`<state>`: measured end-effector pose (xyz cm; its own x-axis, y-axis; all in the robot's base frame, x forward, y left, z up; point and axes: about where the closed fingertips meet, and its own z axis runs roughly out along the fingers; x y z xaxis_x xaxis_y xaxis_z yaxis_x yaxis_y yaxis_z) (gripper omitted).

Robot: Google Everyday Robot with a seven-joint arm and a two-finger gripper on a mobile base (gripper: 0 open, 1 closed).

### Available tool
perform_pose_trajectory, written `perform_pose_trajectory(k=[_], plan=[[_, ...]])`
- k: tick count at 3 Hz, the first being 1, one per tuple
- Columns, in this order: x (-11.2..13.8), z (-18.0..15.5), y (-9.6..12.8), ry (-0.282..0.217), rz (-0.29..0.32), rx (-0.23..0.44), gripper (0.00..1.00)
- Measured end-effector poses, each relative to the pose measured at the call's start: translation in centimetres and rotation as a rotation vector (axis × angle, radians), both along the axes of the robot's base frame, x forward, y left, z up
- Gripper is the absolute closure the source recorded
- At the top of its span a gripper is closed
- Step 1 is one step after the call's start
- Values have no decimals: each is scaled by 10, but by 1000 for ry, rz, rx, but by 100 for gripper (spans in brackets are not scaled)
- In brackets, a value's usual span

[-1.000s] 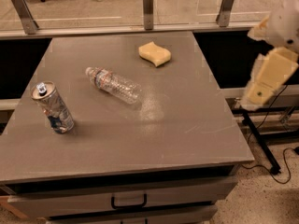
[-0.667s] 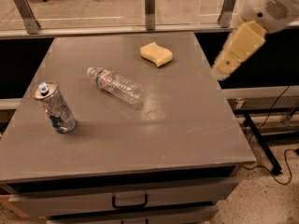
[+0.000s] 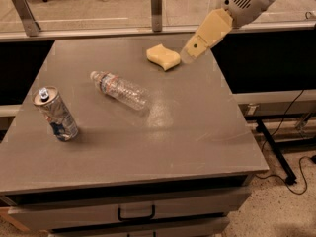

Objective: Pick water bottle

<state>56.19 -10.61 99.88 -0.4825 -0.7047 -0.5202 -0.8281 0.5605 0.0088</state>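
Note:
The water bottle is a small clear ribbed plastic bottle with a white cap and a pale label with red trim. It lies on its side near the middle of the grey table, cap pointing back left. My gripper hangs from the white arm at the upper right, above the table's back right part, right of the bottle and well apart from it. It holds nothing.
A silver and blue printed can stands tilted at the table's left. A yellow sponge lies at the back, just left of the gripper. The table has a drawer with a black handle. Cables lie on the floor at right.
The arm has swung in from the right side of the table, leftward and over the back right part of the tabletop. The bottle, can and sponge have not moved.

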Motion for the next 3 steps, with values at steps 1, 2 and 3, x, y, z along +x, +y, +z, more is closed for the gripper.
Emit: perform_pose_trajectory(k=[1, 2, 3], plan=[[1, -6, 6, 13, -8, -11, 0], [0, -38, 38, 83, 8, -1, 0], [-4, -70, 81, 140, 65, -32, 0]])
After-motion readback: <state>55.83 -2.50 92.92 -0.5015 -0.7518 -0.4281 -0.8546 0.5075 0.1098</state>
